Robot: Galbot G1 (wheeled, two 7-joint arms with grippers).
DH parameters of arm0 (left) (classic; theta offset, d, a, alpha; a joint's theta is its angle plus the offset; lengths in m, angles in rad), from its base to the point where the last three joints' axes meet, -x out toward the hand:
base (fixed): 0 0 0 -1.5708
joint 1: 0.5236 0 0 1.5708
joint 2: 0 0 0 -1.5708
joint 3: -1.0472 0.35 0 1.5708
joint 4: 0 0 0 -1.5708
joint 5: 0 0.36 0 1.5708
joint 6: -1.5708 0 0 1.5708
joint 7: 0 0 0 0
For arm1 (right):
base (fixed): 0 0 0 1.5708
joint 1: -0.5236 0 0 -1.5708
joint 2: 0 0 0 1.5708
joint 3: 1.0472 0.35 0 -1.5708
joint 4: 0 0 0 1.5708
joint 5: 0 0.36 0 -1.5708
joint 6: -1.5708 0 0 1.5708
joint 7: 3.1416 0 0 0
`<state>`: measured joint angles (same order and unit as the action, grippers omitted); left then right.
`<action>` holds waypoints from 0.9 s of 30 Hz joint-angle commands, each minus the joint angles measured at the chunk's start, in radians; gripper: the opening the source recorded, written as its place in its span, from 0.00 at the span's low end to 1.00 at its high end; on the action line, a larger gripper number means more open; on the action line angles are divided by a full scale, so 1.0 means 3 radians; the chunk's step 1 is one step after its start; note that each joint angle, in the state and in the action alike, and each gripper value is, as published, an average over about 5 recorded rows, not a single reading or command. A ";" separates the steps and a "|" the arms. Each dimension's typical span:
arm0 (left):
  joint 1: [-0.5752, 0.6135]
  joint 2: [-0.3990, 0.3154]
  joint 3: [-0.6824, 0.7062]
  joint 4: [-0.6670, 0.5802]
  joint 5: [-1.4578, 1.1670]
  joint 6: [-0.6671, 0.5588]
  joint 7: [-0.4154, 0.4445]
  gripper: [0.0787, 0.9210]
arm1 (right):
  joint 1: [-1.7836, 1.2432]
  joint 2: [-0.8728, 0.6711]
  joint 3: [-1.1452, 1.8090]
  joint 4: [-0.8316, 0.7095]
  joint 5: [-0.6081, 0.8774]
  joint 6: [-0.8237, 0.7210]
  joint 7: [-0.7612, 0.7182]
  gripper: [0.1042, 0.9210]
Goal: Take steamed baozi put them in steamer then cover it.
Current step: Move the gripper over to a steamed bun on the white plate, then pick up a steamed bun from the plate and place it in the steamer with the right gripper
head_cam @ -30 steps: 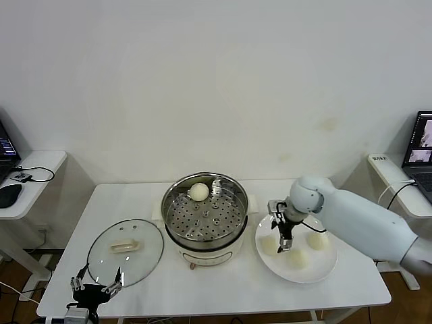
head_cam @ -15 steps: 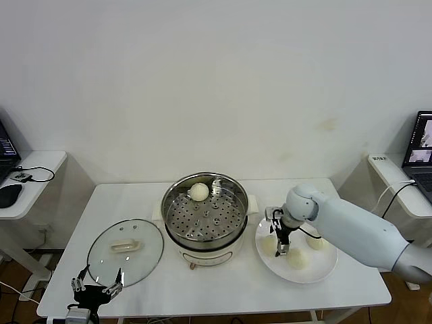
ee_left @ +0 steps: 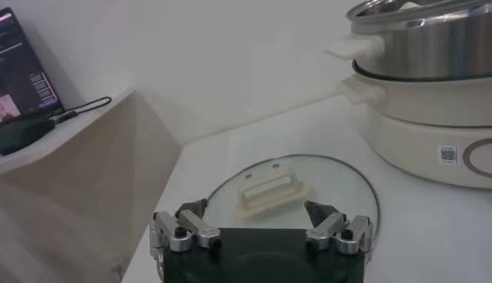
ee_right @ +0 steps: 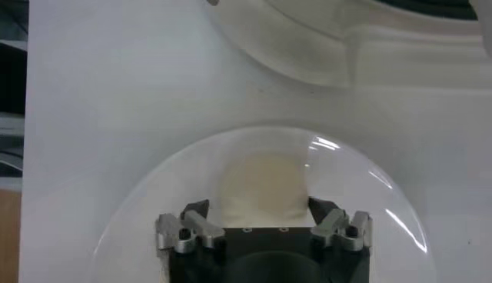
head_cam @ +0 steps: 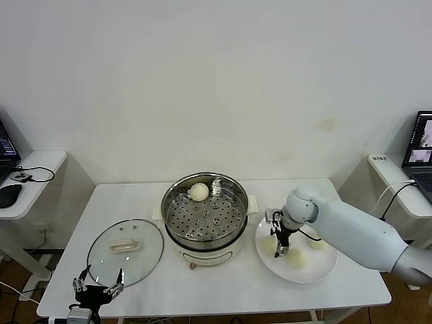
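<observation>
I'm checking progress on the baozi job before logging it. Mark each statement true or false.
1. One baozi lies in the steamer. True.
2. The cover sits on the steamer. False: it lies flat on the table, on the steamer's left.
3. The right gripper is down at the plate, a baozi between its fingers. True.
4. The left gripper holds the cover's handle. False: it hangs open near the table's front edge, apart from the cover.
5. The plate is on the steamer's left. False: it is on the steamer's right.
</observation>
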<state>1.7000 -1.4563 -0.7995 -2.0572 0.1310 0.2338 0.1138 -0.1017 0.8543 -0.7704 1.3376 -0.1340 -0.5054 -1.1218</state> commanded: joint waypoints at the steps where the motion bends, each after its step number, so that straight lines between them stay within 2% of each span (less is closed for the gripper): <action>1: -0.0007 -0.0001 0.0003 0.0005 0.0001 -0.0001 -0.0001 0.88 | -0.0007 -0.0012 0.0010 0.0002 0.0006 -0.0002 0.0003 0.68; 9: -0.0025 0.0010 0.0009 -0.0007 0.0004 0.0001 0.0004 0.88 | 0.0275 -0.0227 -0.0047 0.0146 0.0146 -0.0041 -0.0040 0.67; 17: -0.0032 0.0009 0.0023 -0.0058 -0.0005 0.0004 0.0019 0.88 | 0.1159 -0.0510 -0.0170 0.0254 0.0558 -0.0078 -0.0253 0.67; 27: 0.0004 0.0021 0.0002 -0.0165 -0.0021 0.0008 0.0029 0.88 | 0.2129 0.0020 -0.0642 0.0059 0.1239 -0.0198 -0.0443 0.67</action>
<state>1.6965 -1.4523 -0.7974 -2.0930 0.1259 0.2356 0.1214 0.3352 0.8046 -0.8922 1.3668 0.1132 -0.5542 -1.2247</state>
